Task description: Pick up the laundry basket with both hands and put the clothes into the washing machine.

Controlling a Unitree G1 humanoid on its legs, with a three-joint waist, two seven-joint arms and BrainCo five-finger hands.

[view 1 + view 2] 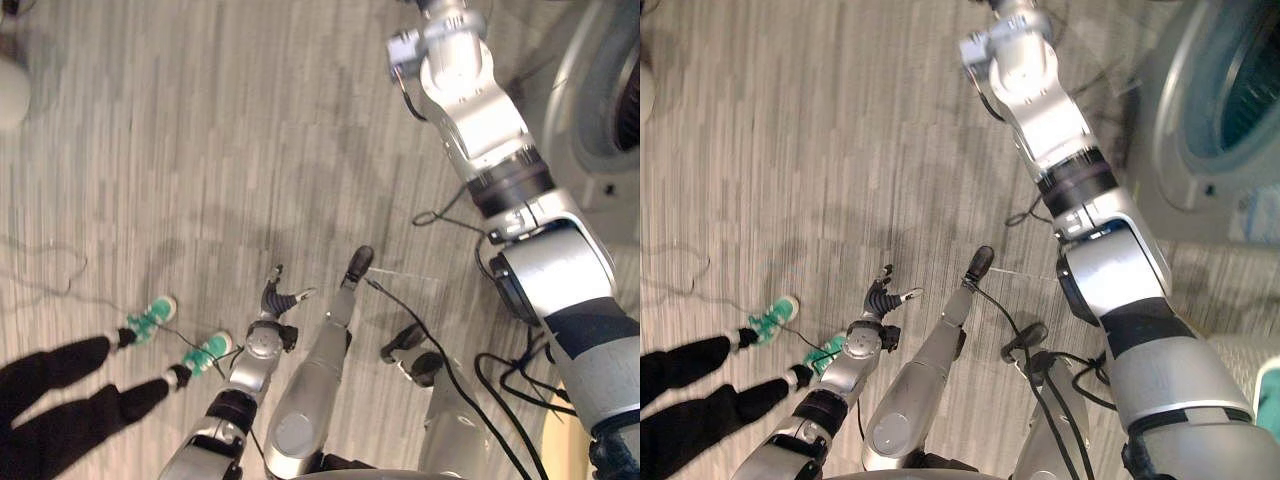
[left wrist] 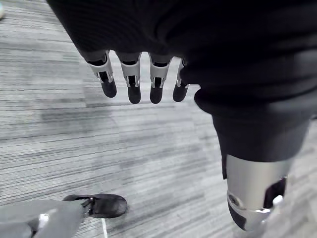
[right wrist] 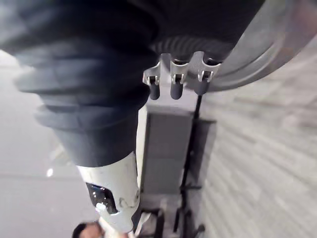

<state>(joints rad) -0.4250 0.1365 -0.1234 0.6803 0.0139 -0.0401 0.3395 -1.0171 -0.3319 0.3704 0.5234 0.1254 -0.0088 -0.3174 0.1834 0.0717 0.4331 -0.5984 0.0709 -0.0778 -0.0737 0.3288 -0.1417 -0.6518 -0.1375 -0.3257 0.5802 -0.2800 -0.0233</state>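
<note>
Now the left hand (image 1: 273, 303) hangs with fingers (image 2: 133, 82) loosely spread and empty above the floor (image 2: 74, 124), the right hand (image 3: 173, 74) likewise relaxed, washing machine (image 1: 1230, 100) beyond its fingers.

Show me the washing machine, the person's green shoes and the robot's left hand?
washing machine (image 1: 1175, 120): right eye view, grey door rim.
green shoes (image 1: 150, 317): left eye view, top of one shoe.
left hand (image 2: 130, 77): left wrist view, a finger.
</note>
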